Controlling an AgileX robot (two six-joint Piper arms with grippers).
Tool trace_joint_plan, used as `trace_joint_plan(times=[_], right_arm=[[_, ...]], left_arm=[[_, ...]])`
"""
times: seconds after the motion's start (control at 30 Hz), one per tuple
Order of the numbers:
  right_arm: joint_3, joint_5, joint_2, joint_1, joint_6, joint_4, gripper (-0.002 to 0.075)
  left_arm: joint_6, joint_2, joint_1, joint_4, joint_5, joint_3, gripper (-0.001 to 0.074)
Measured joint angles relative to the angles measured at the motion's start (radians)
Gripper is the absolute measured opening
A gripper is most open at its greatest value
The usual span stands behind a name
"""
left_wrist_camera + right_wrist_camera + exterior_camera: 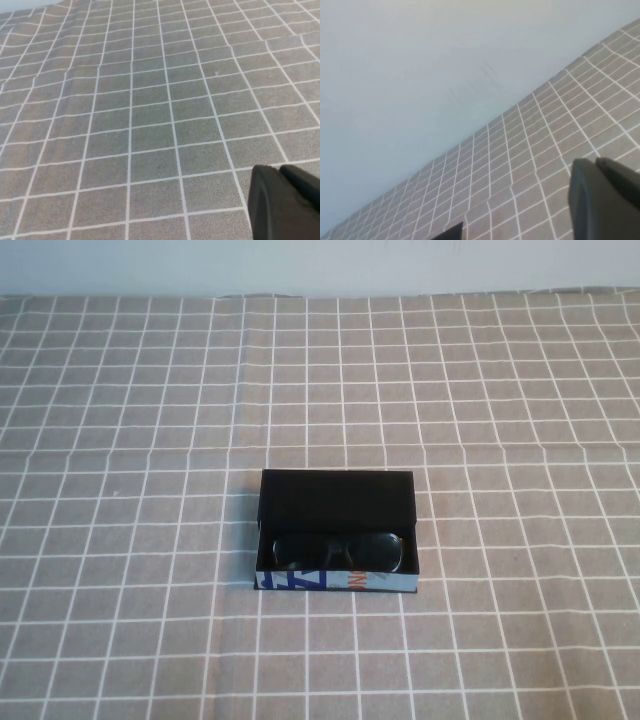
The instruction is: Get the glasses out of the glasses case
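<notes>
Left gripper [284, 202]: over bare cloth [120, 540], fingers pressed together, holding nothing.
Case [336, 530]: mid-table, lid up (cloth free on all sides).
Glasses [338, 551]: lay inside the case, behind its blue front.
Right gripper [605, 200]: raised over cloth, fingers closed, empty.
</notes>
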Motion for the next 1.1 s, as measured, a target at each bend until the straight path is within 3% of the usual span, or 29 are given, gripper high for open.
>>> trace_joint_plan(times=[0.23, 0.37, 0.73, 0.9, 1.1], right_arm=[[0.0, -0.002, 0.0, 0.0, 0.0, 0.07, -0.0018], [-0.05, 0.117, 0.028, 0.0, 0.0, 0.09, -0.0018], [-0.524, 0.735, 0.531, 0.0, -0.018, -0.101, -0.0018], [-0.659, 0.852, 0.707, 0.0, -0.089, -0.144, -0.0018], [-0.746, 0.871, 0.891, 0.0, -0.18, -0.148, -0.0018]], left_arm=[[0.0, 0.0, 0.0, 0.0, 0.0, 0.0, -0.0004], [0.0, 0.0, 0.0, 0.0, 0.0, 0.0, -0.0004], [0.0, 0.0, 0.0, 0.0, 0.0, 0.0, -0.0004], [0.0, 0.0, 0.0, 0.0, 0.0, 0.0, -0.0004], [0.0, 0.0, 0.0, 0.0, 0.0, 0.0, -0.0004]])
